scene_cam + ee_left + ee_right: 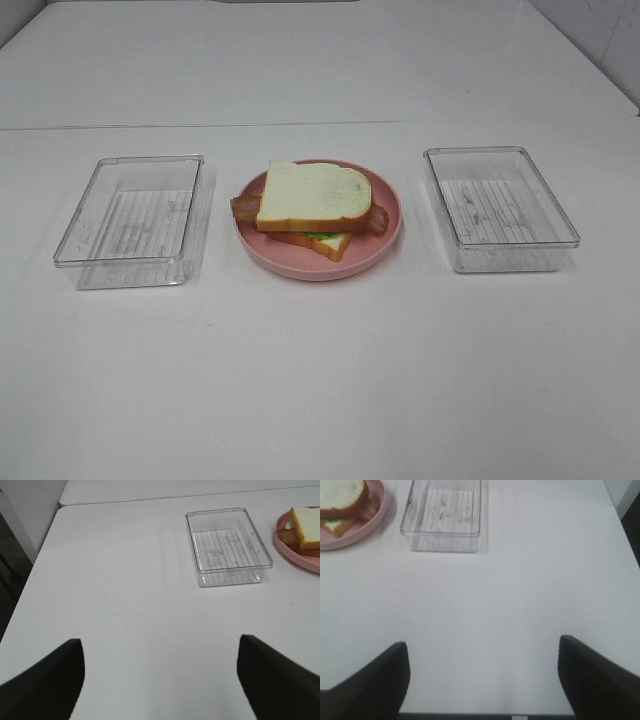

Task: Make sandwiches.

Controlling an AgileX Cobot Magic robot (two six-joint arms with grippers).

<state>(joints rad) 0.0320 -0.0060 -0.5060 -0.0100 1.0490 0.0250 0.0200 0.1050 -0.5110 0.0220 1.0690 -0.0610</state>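
White bread tops the sandwich (313, 208) — bacon, lettuce peeking out.

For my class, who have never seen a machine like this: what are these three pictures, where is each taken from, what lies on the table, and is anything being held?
This is a robot with two arms. One camera looks down from high up; the other two sit on the wrists of the arms. On the white table stands a round pink plate with a toy sandwich: white bread slices, green lettuce and brown bacon strips. An empty clear plastic box lies to its left and a second clear plastic box to its right. In each wrist picture the dark shapes at the lower corners are fingers: left gripper, right gripper. Both are open over bare table, holding nothing.
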